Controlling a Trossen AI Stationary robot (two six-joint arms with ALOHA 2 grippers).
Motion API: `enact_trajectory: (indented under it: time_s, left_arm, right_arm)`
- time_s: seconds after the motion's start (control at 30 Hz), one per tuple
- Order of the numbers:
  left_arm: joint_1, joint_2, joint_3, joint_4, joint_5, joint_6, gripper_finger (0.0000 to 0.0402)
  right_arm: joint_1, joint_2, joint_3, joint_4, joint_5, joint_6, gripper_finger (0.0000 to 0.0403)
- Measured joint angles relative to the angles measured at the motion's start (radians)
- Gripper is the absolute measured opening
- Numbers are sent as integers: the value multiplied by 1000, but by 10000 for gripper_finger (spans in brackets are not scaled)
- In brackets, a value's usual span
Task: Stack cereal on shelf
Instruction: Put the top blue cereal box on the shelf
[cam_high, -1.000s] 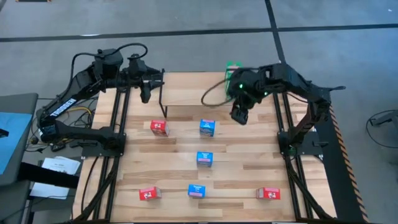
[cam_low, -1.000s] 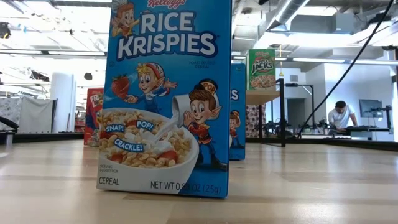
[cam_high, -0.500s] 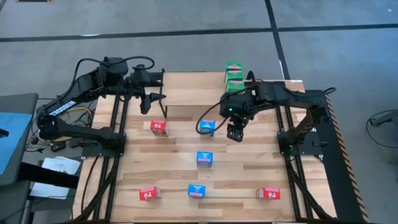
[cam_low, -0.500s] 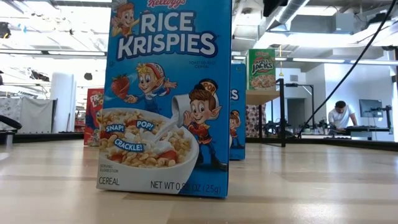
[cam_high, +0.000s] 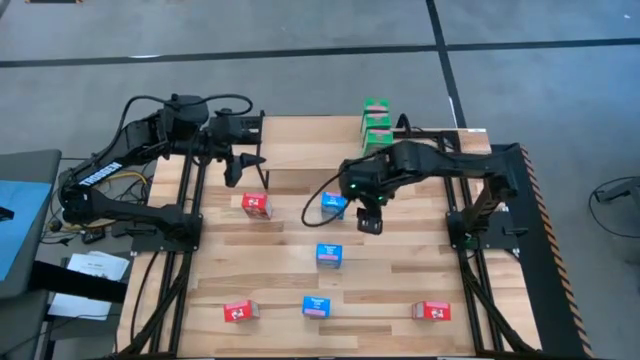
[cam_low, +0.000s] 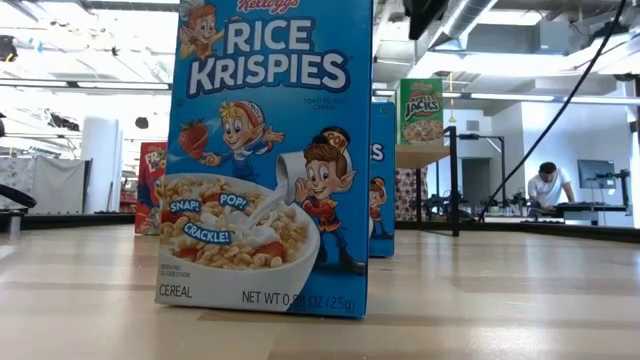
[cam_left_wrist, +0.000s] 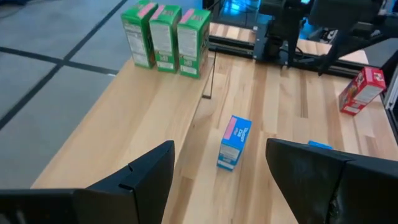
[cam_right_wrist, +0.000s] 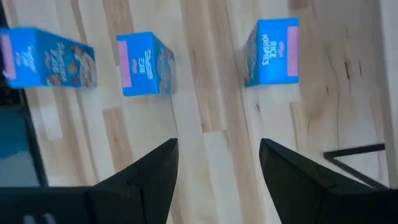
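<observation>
Bright, even overhead light, soft shadows — right wrist view blurred

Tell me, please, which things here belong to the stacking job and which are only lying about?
Job:
- green cereal boxes, three, on the shelf
- blue cereal boxes, three, on the table
- red cereal boxes, three, on the table

Lying about:
- paper sheets on the floor
- cables beside the left arm

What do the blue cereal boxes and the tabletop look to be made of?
Blue cereal boxes: probably thin printed cardboard with a slight sheen; sharp folded edges and colour graphics on the front. Tabletop: light wood planks, matte or lightly sealed; grain lines and board seams show.
</observation>
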Motion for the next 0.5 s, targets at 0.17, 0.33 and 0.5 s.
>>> enact_trajectory:
  time_s: [0.17,0.33,0.5]
  left_arm:
    - [0,0,0,-49,0,-2,242]
    - [0,0,0,-81,-5,22,242]
    - [0,0,0,-90,-7,32,242]
  right_arm:
    - [-2,59,-3,15,-1,-108,250]
    - [-11,105,-2,60,-1,-147,250]
    - [-27,144,1,75,-1,-163,250]
